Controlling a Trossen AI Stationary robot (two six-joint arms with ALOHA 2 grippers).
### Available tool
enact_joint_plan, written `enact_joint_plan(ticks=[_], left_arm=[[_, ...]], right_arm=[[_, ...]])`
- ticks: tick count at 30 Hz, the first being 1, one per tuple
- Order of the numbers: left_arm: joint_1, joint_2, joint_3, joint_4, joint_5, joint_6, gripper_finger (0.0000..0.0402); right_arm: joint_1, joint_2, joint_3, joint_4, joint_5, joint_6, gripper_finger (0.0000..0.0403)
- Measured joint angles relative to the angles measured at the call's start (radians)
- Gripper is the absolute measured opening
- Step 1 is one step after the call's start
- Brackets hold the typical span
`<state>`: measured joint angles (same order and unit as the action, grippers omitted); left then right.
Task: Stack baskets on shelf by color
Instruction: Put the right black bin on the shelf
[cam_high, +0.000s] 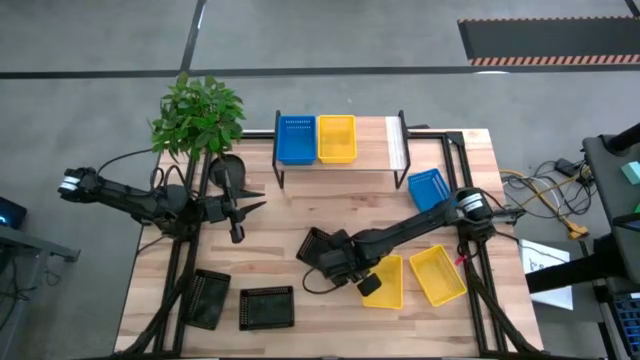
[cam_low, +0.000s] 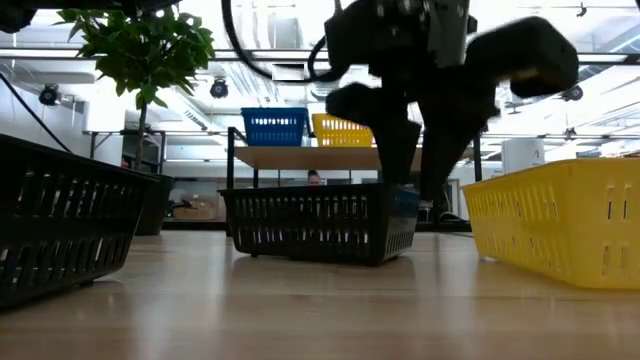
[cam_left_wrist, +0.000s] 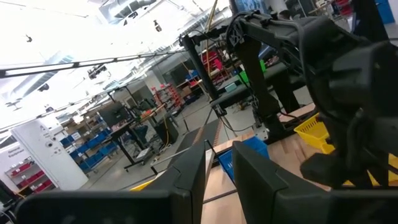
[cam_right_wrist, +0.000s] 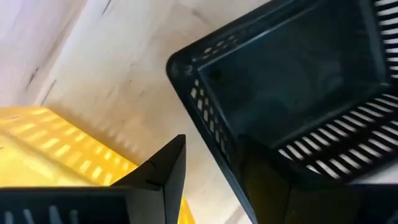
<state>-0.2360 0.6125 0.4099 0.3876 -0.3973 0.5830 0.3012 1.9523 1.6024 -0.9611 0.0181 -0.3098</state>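
High view, left to right: left gripper idles by the plant pot, fingers parted, empty. Right gripper straddles a black basket's wall mid-table, not clamped yet (so it seems). It should pinch squarely before lifting toward the shelf. The right wrist view shows that straddle.

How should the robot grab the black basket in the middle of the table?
By its thin rim, from above. The black basket sits upright and open on the table, so one finger can go inside the wall and one outside. The right gripper is already placed that way, at the side next to a yellow basket.
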Motion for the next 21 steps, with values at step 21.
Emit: enact_joint_plan(ticks=[21], left_arm=[[0.000, -0.001, 0.000, -0.002, 0.000, 0.000, 0.0063]], right_arm=[[0.000, 0.053, 0.075, -0.023, 0.000, -0.042, 0.0009]])
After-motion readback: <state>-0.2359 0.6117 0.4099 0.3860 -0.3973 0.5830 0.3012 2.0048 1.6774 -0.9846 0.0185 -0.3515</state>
